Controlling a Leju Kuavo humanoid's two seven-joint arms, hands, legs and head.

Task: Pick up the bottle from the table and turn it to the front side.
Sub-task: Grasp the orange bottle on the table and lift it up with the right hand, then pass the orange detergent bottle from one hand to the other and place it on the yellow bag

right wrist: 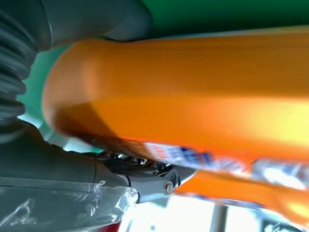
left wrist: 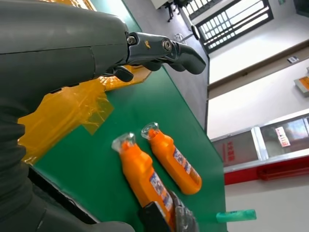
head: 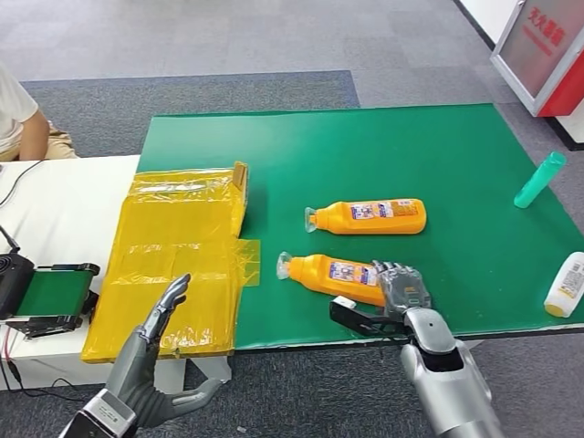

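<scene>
Two orange bottles with clear caps lie on their sides on the green mat (head: pixel 447 164), caps pointing left. My right hand (head: pixel 402 292) grips the base end of the near orange bottle (head: pixel 330 274), fingers over its top and the thumb along its front side. In the right wrist view this bottle (right wrist: pixel 182 87) sits close between the thumb and the fingers (right wrist: pixel 153 181). The far orange bottle (head: pixel 369 216) lies free behind it. My left hand (head: pixel 155 351) hovers open at the table's front left, over the yellow bag. The left wrist view shows both bottles, near (left wrist: pixel 144 176) and far (left wrist: pixel 175 162).
A crumpled yellow plastic bag (head: pixel 182 260) covers the mat's left edge. A teal bottle (head: pixel 539 180) stands and a white bottle (head: pixel 565 286) lies at the right side. A black device (head: pixel 48 297) sits on the white table (head: pixel 62 210); a person (head: pixel 17 123) sits at far left.
</scene>
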